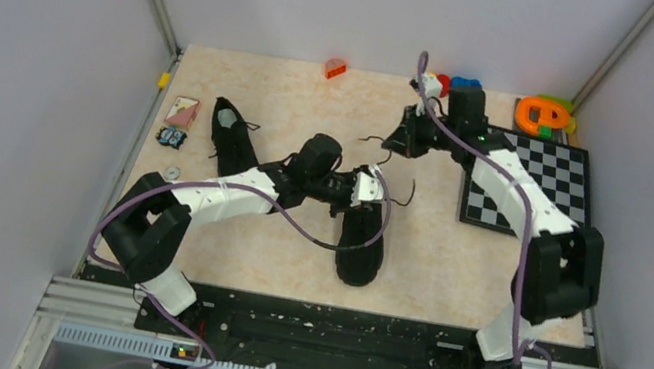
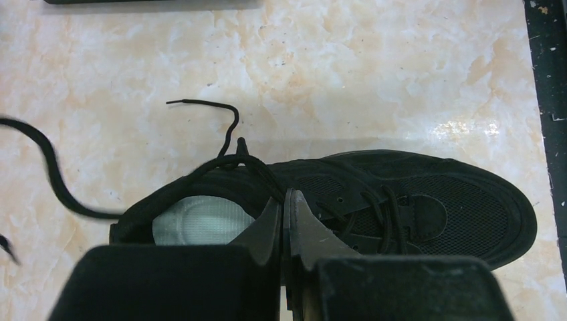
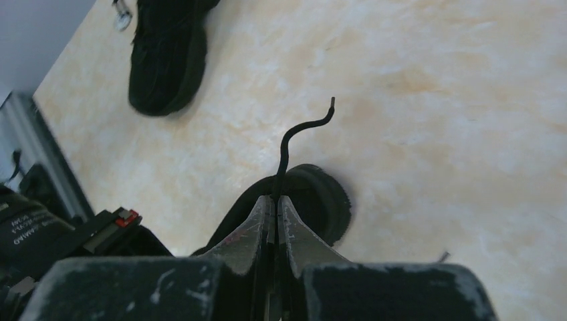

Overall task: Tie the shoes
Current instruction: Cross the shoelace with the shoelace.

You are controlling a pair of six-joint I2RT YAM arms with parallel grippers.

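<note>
The left shoe (image 1: pixel 229 142) lies behind and left of the centre shoe (image 1: pixel 360 251) — chessboard (image 1: pixel 569 171) to their right.

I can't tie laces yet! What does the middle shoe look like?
The middle shoe is all black, with a mesh toe, thin untied black laces and a pale insole. It sits upright on the marbled table, toe toward the robot. The left gripper is shut at its laces; the right gripper pinches one lace end.
</note>
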